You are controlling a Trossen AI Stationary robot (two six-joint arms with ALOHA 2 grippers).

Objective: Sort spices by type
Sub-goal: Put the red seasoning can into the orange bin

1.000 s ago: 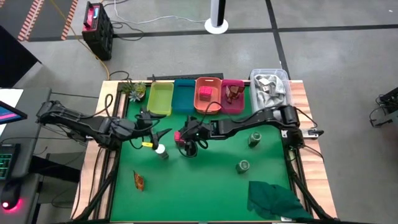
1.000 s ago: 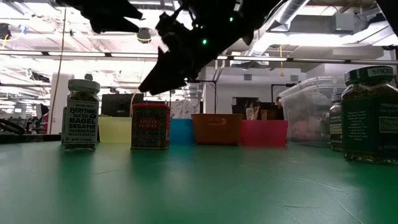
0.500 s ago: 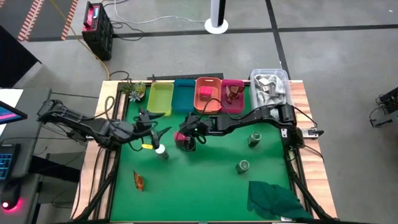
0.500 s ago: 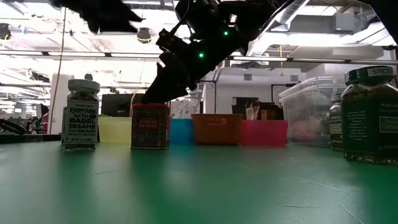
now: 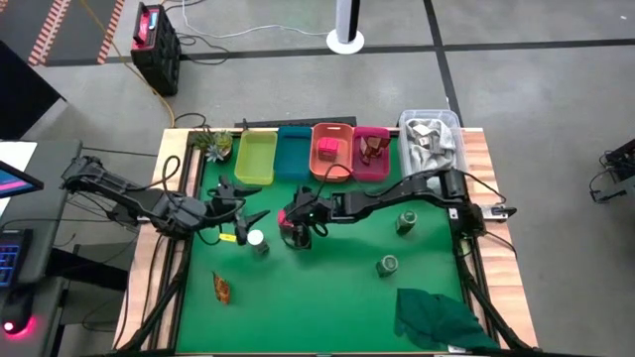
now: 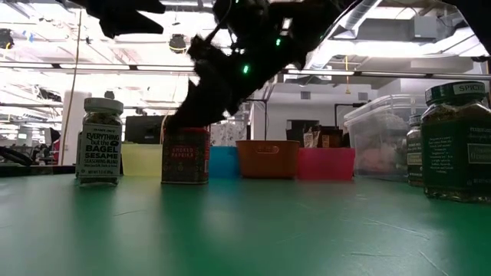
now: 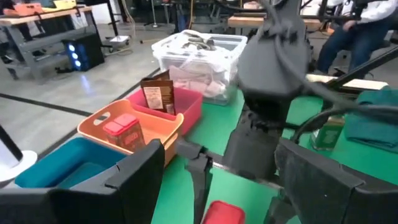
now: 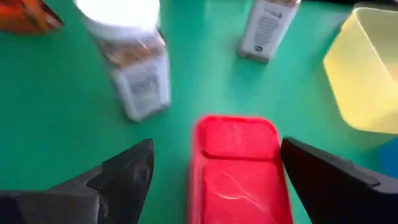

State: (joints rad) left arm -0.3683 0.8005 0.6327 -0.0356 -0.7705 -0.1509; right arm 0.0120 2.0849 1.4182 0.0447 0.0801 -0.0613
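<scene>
In the low view the right gripper (image 6: 201, 92) is a blurred dark shape covering the top of the red tin (image 6: 185, 156). The right wrist view cuts that tin off at its lower edge. From above, the brown-orange piece (image 5: 221, 288) is too small to identify.

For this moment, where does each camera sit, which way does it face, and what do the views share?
High: overhead, straight down on the table; both arms show.
Low: table height, level toward the bins; arms hang in from above.
Left wrist: past open left jaws toward the right arm and orange bin.
Right wrist: down between open right jaws onto the red tin.
Shared: all four show that red tin.
</scene>
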